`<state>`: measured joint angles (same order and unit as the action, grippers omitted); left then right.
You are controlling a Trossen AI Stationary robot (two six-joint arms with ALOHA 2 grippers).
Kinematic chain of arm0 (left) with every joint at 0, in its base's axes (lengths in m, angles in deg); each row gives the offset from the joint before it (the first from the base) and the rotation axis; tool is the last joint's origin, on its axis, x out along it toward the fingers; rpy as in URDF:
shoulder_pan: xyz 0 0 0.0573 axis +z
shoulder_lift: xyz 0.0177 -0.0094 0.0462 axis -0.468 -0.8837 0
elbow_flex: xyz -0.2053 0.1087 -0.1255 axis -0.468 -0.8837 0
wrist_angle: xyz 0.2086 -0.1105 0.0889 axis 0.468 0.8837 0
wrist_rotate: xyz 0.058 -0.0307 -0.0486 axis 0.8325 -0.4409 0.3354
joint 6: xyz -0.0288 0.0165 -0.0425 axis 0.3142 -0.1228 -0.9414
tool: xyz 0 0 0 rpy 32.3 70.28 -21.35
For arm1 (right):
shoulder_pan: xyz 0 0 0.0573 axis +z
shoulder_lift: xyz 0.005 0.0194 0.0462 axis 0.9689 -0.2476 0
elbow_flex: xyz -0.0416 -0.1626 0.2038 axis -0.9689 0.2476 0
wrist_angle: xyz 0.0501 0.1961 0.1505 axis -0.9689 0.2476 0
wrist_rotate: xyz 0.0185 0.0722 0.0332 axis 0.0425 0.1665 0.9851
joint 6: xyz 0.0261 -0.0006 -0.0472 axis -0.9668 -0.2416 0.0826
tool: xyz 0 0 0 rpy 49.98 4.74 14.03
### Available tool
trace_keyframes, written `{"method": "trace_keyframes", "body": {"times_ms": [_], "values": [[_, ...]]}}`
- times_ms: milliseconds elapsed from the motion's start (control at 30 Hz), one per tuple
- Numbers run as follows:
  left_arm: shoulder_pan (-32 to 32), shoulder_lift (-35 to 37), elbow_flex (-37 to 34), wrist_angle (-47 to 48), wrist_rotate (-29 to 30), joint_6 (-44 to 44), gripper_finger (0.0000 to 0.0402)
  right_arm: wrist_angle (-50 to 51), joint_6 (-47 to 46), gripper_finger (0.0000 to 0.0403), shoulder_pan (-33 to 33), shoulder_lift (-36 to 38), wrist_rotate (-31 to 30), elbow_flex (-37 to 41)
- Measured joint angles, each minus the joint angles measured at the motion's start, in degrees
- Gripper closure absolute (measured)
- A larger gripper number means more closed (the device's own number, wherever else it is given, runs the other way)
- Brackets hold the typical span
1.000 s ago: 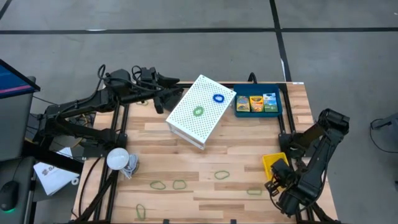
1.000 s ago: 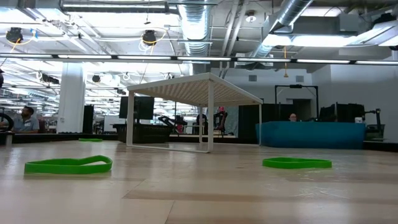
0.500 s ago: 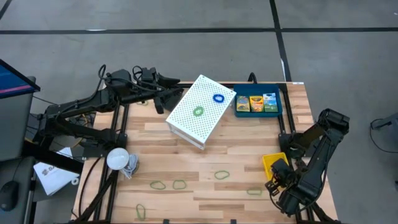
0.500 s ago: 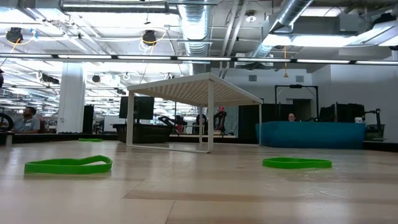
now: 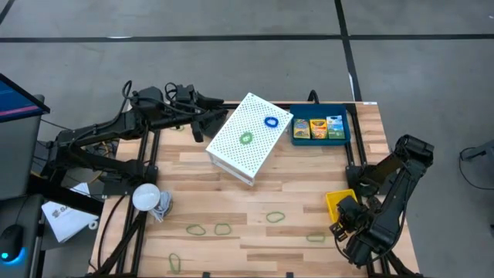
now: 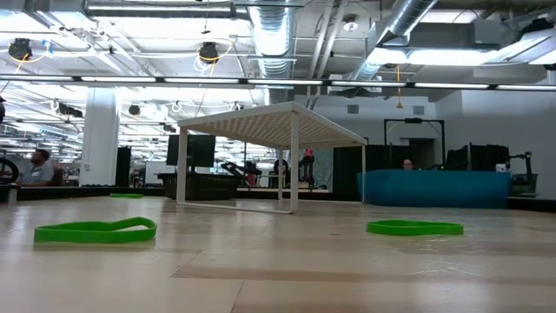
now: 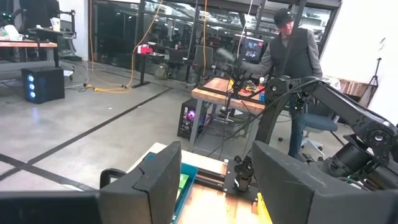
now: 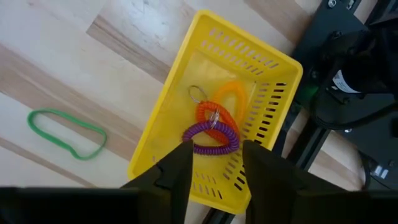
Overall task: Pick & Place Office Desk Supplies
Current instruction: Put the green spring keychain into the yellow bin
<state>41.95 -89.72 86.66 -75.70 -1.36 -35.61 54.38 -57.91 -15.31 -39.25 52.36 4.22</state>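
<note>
While both arms sit at the edges of the counter, nothing is being carried, so this reads as a pause between picks. Starting at nine o'clock in the high view, the left gripper reaches toward the white perforated stand from the far-left corner; the left wrist view shows its fingers spread with nothing between them, aimed level over the counter at a person beyond, so it seems parked rather than working. A white round object rests just inside the left edge at about eight o'clock. On top of the stand lie a green loop and a blue loop, perhaps placed there as raised targets. Along the six o'clock edge several green rubber bands lie flat and apart, still to be collected; two show close in the low view. At one o'clock the blue tray holds three crayon packs side by side, which looks like a sorted group. At four o'clock the right gripper hangs right over the yellow tray, fingers parted and empty, and orange and purple coiled loops lie inside the tray, likely a drop-off spot for bands. One green band lies just beside that tray on the wood.
</note>
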Motion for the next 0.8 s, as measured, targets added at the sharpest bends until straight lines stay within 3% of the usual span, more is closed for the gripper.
{"method": "trace_keyframes", "body": {"times_ms": [400, 633, 700, 800], "values": [[0.0, 0.0, 0.0, 1.6, 0.0, 0.1, 0.0215, -1.5, 0.0, 0.0254, -0.8, 0.0, -4.6, 0.0], [0.0, -2.3, 0.0, 11.4, 0.3, 0.0, 0.0207, -2.1, 0.4, 0.027, -4.2, 0.0, -11.7, -0.9], [0.0, -3.8, 0.0, 13.6, 2.5, -0.1, 0.0203, -1.7, 1.8, 0.0273, -5.8, 0.0, -13.6, -1.7], [2.0, -5.3, 0.0, 19.8, 12.0, -5.2, 0.0198, 0.1, 5.3, 0.0275, -8.3, 0.0, -15.6, -3.5]]}}
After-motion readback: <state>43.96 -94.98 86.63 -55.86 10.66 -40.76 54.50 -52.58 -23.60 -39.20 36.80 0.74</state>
